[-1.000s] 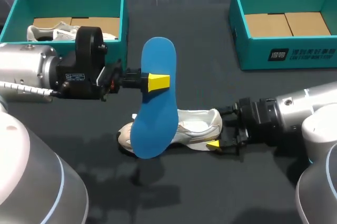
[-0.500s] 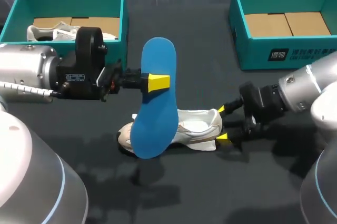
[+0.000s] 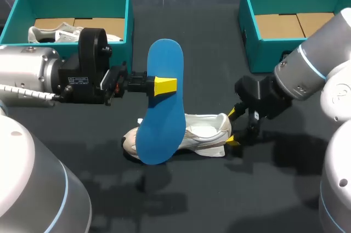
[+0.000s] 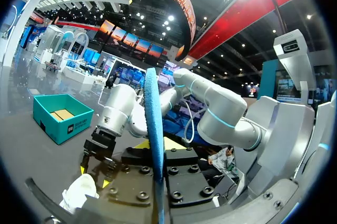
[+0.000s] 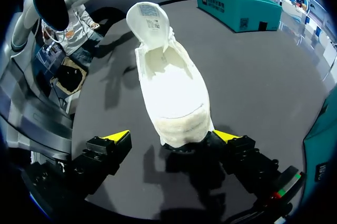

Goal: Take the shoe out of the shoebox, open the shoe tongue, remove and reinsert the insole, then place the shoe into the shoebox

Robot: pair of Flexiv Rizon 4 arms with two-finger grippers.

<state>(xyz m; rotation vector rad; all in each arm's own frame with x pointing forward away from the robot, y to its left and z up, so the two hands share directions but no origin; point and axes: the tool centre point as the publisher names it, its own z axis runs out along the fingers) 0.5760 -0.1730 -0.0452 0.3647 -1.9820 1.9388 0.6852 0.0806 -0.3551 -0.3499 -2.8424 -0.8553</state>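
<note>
My left gripper [image 3: 164, 85] is shut on a blue insole [image 3: 162, 113], which it holds upright above the table, edge-on in the left wrist view [image 4: 154, 145]. Under and behind the insole a white shoe [image 3: 204, 131] lies on the table, toe to the left. In the right wrist view the shoe [image 5: 171, 89] has its tongue [image 5: 149, 18] lifted and its inside bare. My right gripper [image 3: 232, 127] stands open at the heel. The heel sits between its fingers [image 5: 175, 138]; one fingertip [image 5: 230, 137] is close beside it and the other [image 5: 117, 137] is well apart.
A teal shoebox [image 3: 129, 13] at the back left holds a second white shoe [image 3: 52, 33]. Another teal shoebox [image 3: 249, 30] stands at the back right, with only cardboard showing inside. Dark bare tabletop lies between the boxes and in front of the shoe.
My right arm has swung up and back toward the right shoebox, turning its wrist so both yellow tips show at the heel. The left arm and the insole have not moved.
</note>
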